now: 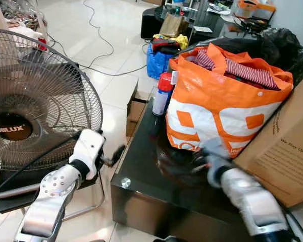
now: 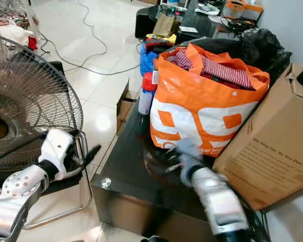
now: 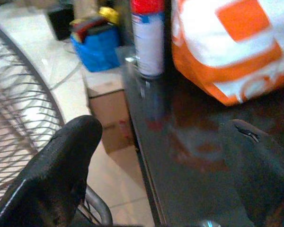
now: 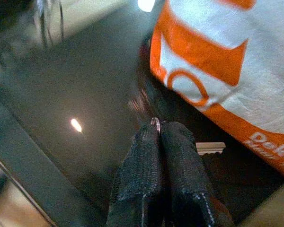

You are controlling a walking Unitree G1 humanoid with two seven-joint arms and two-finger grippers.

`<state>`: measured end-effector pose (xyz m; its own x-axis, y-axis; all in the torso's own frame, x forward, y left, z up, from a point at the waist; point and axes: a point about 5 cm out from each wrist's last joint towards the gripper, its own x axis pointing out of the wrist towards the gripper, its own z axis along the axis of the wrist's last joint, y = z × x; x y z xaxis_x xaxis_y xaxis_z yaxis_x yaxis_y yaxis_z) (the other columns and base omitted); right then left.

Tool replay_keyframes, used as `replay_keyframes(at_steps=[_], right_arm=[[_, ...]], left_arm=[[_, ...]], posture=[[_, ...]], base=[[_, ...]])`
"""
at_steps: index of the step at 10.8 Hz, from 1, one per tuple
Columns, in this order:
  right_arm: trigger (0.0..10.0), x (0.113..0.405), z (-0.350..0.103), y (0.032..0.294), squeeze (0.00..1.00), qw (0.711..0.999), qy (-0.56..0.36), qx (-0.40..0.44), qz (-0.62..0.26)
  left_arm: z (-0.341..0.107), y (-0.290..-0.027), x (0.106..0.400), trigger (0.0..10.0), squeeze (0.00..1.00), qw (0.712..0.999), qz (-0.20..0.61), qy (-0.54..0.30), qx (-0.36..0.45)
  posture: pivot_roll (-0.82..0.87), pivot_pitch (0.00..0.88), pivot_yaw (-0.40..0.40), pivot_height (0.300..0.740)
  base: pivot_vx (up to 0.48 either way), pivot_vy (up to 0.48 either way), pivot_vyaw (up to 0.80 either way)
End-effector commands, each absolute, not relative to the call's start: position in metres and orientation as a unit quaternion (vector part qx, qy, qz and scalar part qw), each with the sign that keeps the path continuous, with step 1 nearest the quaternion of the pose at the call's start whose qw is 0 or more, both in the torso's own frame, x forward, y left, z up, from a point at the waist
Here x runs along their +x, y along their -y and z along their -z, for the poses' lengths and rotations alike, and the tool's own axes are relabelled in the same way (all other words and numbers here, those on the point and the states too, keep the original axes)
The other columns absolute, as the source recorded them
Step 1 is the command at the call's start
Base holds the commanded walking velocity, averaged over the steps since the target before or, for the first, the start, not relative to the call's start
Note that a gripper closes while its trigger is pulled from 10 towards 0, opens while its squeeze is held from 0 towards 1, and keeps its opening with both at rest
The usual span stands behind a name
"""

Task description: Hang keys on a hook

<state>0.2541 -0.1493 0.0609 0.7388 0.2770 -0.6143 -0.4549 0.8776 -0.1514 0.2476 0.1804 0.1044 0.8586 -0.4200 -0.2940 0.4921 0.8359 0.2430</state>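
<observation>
Right gripper [image 4: 159,135] pinching (seemingly) silver keys [image 4: 209,148]

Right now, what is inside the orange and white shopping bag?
Red-and-white striped cloth bulges from the top of the orange and white shopping bag; whatever lies deeper is hidden by its walls.

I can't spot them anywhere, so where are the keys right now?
The keys are pinched by their ring in the right gripper, just above the black glass table, close to the foot of the orange and white bag.
</observation>
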Motion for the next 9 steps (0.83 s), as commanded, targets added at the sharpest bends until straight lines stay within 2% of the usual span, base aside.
replay_keyframes(at_steps=[1, 2, 3, 4, 5, 6, 7, 9], right_arm=[[0.0, 0.257, -0.061, 0.153, 0.00, 0.919, -0.312, -0.135, -0.197], [0.0, 0.259, -0.059, 0.159, 0.00, 0.902, -0.311, -0.225, -0.195], [0.0, 0.261, -0.069, 0.143, 0.00, 0.928, -0.300, -0.047, -0.216], [0.0, 0.263, -0.068, 0.150, 0.00, 0.923, -0.294, -0.130, -0.212], [0.0, 0.265, -0.083, 0.141, 0.00, 0.936, -0.262, 0.009, -0.235], [0.0, 0.265, -0.094, 0.140, 0.00, 0.933, -0.235, 0.039, -0.269], [0.0, 0.263, -0.111, 0.138, 0.00, 0.920, -0.200, 0.113, -0.319], [0.0, 0.260, -0.128, 0.139, 0.00, 0.902, -0.168, 0.169, -0.360]], left_arm=[[-0.101, -0.180, 0.246, 10.0, 0.00, 0.939, 0.269, -0.125, 0.175], [-0.101, -0.184, 0.247, 10.0, 0.00, 0.936, 0.273, -0.127, 0.182], [-0.104, -0.186, 0.251, 10.0, 0.00, 0.939, 0.264, -0.120, 0.183], [-0.105, -0.187, 0.253, 10.0, 0.00, 0.939, 0.266, -0.117, 0.185], [-0.106, -0.187, 0.255, 10.0, 0.00, 0.939, 0.268, -0.111, 0.185], [-0.109, -0.186, 0.257, 10.0, 0.00, 0.939, 0.275, -0.102, 0.180], [-0.112, -0.185, 0.258, 10.0, 0.00, 0.936, 0.287, -0.097, 0.176], [-0.114, -0.183, 0.260, 10.0, 0.00, 0.933, 0.299, -0.093, 0.174]], posture=[[0.06, 0.000, -0.116, 0.740], [0.06, 0.000, -0.117, 0.740], [0.07, 0.000, -0.117, 0.740], [0.07, 0.000, -0.115, 0.740], [0.07, 0.000, -0.114, 0.740], [0.07, 0.000, -0.113, 0.740], [0.07, 0.000, -0.110, 0.740], [0.07, 0.000, -0.110, 0.740]], base=[[0.000, 0.000, 0.00], [0.000, 0.000, 0.00], [0.000, 0.000, 0.00], [0.000, 0.000, 0.00], [0.000, 0.000, 0.00], [0.000, 0.000, 0.00], [0.000, 0.000, 0.00], [0.000, 0.000, 0.00]])
